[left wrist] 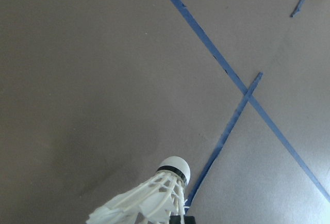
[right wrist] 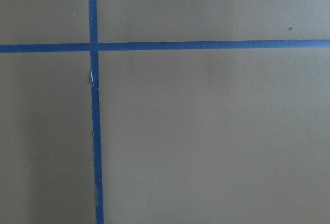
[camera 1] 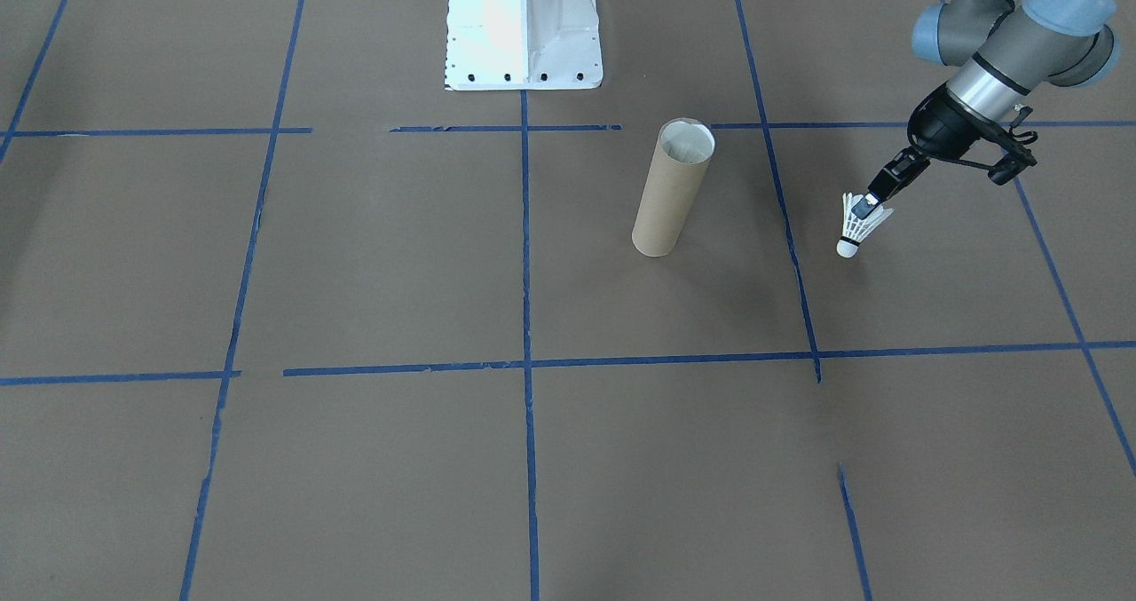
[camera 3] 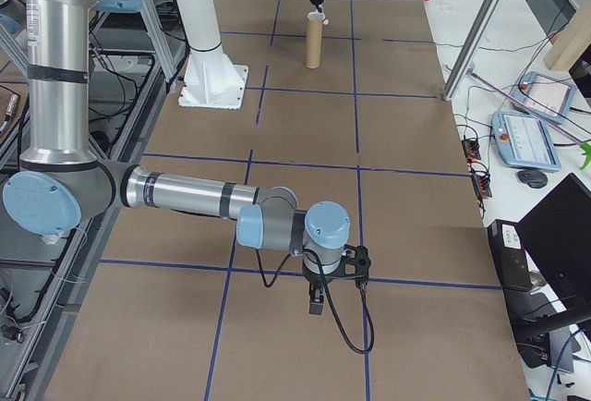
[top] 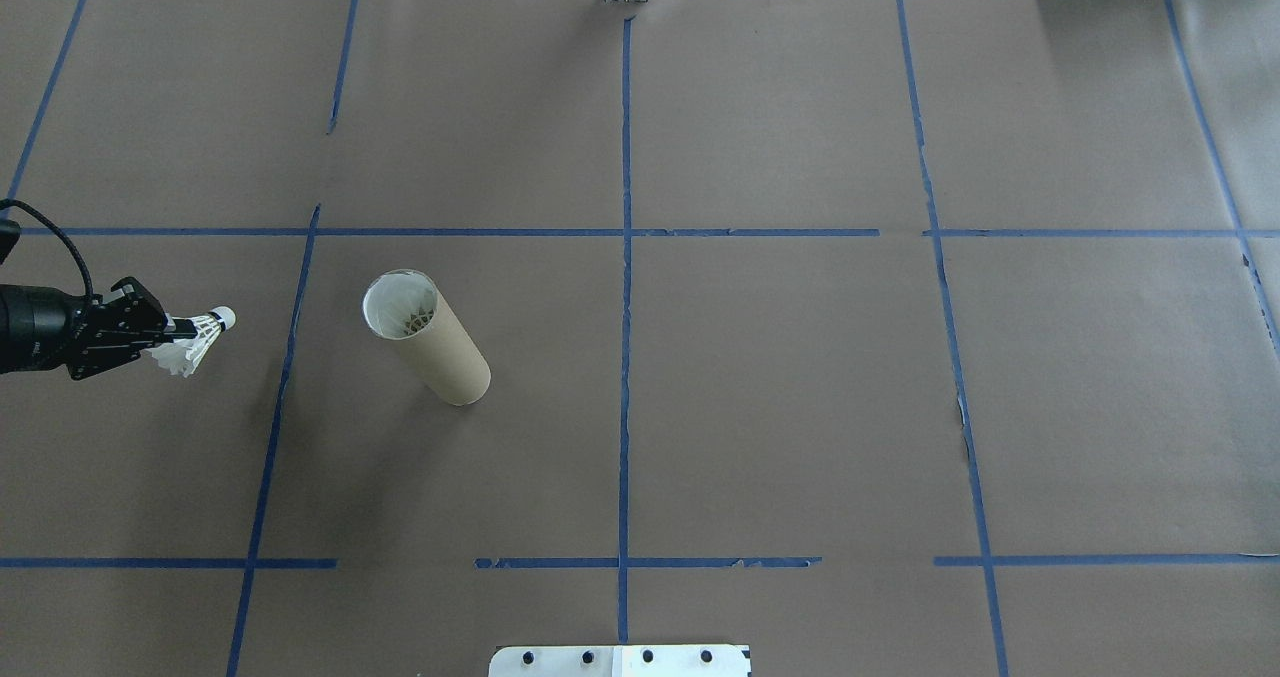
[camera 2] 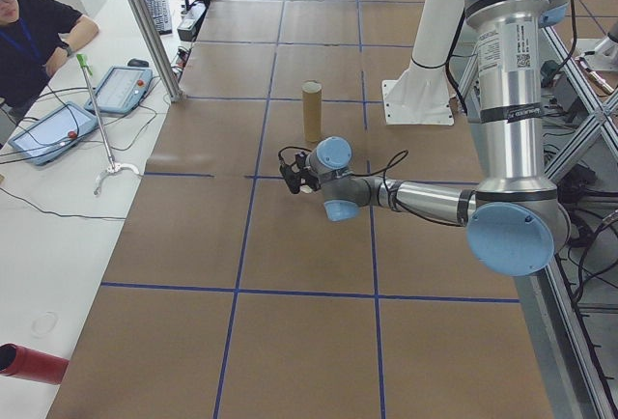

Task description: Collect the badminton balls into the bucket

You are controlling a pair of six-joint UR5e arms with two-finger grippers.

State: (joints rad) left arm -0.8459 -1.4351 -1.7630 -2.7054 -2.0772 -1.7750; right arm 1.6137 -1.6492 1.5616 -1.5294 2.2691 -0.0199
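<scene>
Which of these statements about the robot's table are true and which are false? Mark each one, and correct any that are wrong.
1. The left gripper holds a shuttlecock by its feathered skirt. True.
2. The cardboard tube lies on its side. False: it stands upright, mouth up.
3. The held shuttlecock is directly over the tube's mouth. False: it is off to one side, across a blue tape line.
4. The tube already has a shuttlecock inside. True: feathers show in the overhead view.
5. The right gripper holds a shuttlecock. False: nothing shows in its jaws.
</scene>
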